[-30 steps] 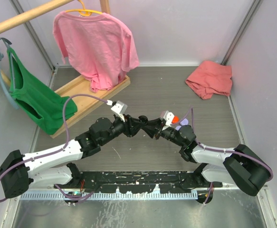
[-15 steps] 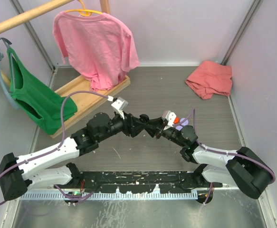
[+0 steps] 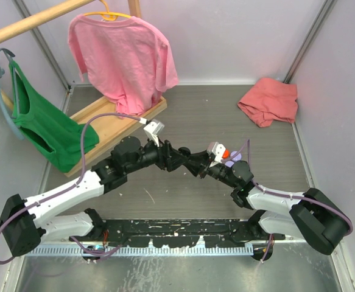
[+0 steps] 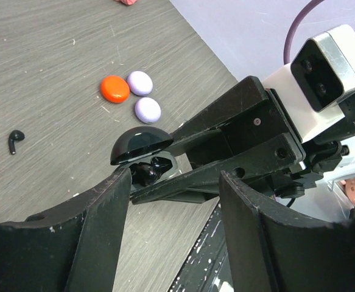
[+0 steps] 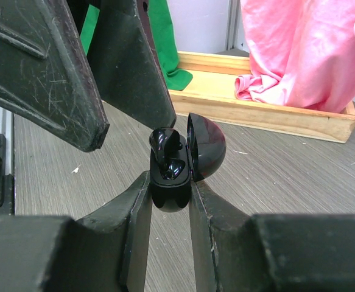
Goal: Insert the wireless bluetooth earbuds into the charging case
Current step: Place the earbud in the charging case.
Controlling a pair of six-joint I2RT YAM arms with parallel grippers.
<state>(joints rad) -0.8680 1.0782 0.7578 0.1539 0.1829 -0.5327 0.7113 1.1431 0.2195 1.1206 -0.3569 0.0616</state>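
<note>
My right gripper [image 5: 171,182] is shut on the black charging case [image 5: 170,196], held with its domed lid [image 5: 206,146] swung open. One black earbud [image 5: 165,143] sits in the case, its top poking out of the socket. My left gripper [image 4: 174,182] stands open right in front of the case with nothing between its fingers [image 5: 55,91]. A second black earbud [image 4: 16,141] lies loose on the table. In the top view the two grippers meet mid-table, left gripper [image 3: 181,155] against right gripper [image 3: 203,168].
An orange-red round case [image 4: 114,89] and two lilac round cases [image 4: 139,83] lie beside the right arm. A wooden rack base [image 3: 113,115] with a pink shirt [image 3: 125,55] and a green garment [image 3: 43,125] stands at the back left. A salmon cloth [image 3: 268,100] lies back right.
The left gripper has opened and drawn back slightly from the case, leaving an earbud in it. The right gripper keeps its hold on the case.
</note>
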